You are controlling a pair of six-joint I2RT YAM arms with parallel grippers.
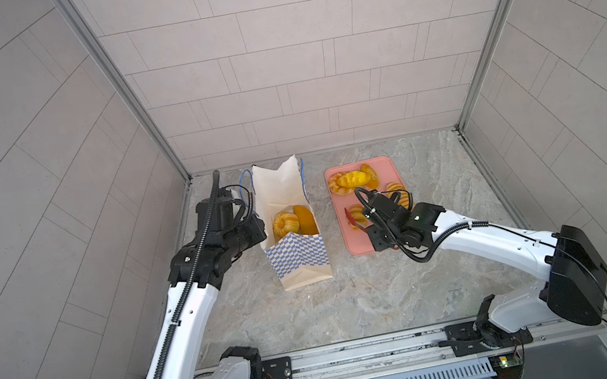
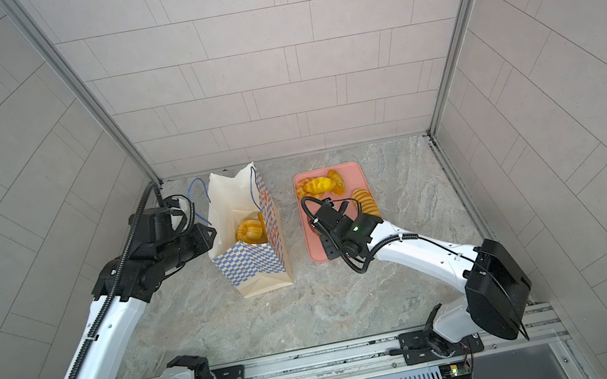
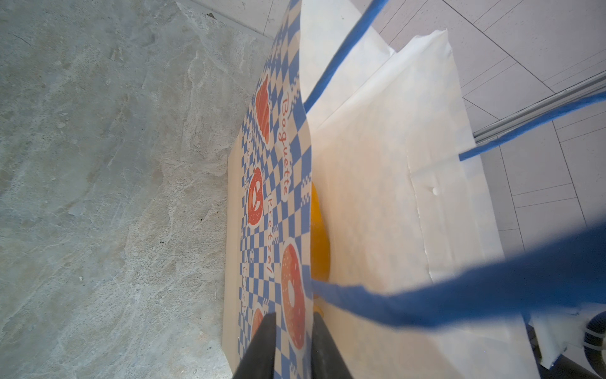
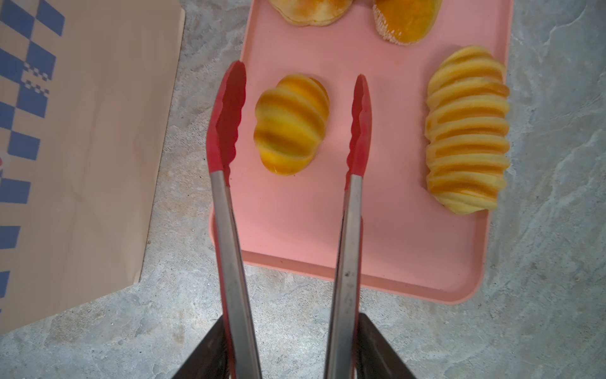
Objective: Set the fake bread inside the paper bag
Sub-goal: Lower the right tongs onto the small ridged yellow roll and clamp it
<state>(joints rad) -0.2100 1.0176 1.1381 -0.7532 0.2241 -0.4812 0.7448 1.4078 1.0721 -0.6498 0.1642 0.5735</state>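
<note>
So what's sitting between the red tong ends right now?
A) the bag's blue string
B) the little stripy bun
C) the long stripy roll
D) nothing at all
B: in the right wrist view the little stripy bun lies on the pink tray between the two red tips of the tongs, with a gap on each side.

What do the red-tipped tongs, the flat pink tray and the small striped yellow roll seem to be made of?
Red-tipped tongs: brushed steel arms, grey with dull sheen; tips probably matt silicone, scalloped. Flat pink tray: likely matt plastic or silicone, moulded rounded rim. Small striped yellow roll: perhaps foam or soft plastic, smooth glossy skin.
</note>
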